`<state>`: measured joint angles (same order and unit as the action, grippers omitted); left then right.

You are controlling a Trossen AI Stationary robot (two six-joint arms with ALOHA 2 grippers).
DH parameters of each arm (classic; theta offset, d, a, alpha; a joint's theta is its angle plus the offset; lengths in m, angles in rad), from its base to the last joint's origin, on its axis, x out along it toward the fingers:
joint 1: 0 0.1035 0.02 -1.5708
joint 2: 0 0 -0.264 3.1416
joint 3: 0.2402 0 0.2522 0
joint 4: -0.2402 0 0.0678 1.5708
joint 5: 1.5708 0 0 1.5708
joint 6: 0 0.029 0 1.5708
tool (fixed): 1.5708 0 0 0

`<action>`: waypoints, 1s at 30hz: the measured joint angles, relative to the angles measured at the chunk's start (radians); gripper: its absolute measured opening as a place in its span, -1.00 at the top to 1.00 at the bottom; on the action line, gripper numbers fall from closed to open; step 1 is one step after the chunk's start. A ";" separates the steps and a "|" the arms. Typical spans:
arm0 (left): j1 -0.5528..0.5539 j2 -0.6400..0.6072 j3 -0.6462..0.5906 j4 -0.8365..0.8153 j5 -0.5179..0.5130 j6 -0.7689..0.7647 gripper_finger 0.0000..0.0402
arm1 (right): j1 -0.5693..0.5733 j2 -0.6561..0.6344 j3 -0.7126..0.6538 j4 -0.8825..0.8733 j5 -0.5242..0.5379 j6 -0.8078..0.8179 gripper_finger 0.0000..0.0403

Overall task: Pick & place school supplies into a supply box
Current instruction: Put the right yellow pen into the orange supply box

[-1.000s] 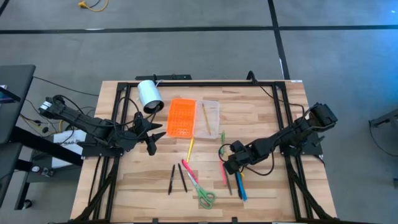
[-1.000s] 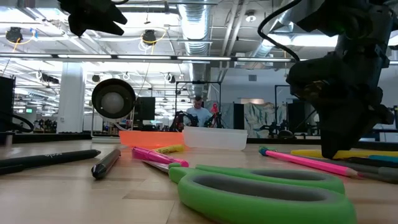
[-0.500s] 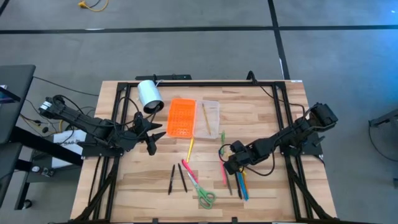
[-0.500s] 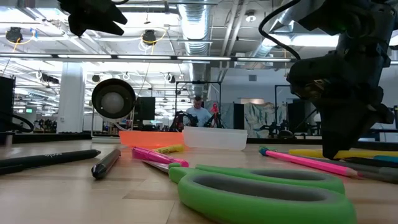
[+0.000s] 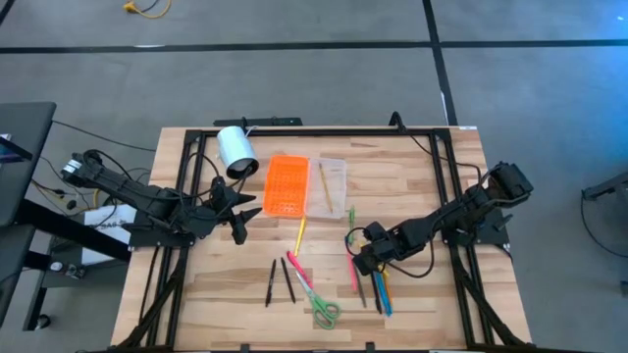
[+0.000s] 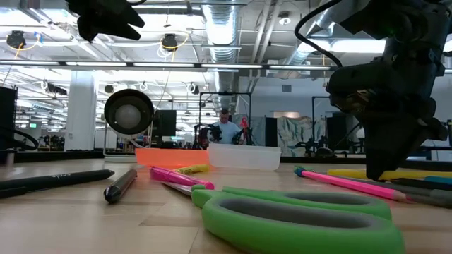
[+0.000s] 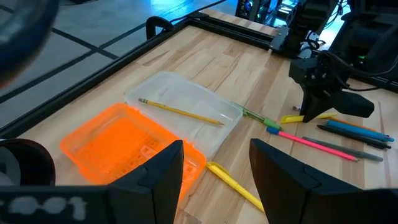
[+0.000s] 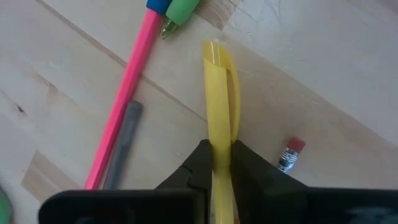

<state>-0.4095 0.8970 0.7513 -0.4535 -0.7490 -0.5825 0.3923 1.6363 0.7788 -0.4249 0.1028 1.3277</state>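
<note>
A yellow pen (image 8: 219,99) lies on the table below the clear tray (image 5: 334,184), pinched between the right gripper (image 8: 217,163) fingers; a clean lift likely needs a firm, centred grip. Left gripper (image 7: 214,165) hangs partly open beside the orange lid (image 5: 287,184)
</note>
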 joint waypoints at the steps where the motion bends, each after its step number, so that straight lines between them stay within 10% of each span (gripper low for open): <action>1: 0.000 0.000 0.000 0.000 0.000 0.000 0.14 | 0.000 0.000 0.000 0.000 0.000 0.000 0.86; 30: 0.000 0.000 0.000 0.000 -0.025 0.000 0.14 | 0.000 0.000 0.000 0.004 0.003 0.000 0.78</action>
<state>-0.4095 0.8970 0.7513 -0.4535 -0.7740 -0.5823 0.3920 1.6367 0.7788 -0.4213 0.1055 1.3273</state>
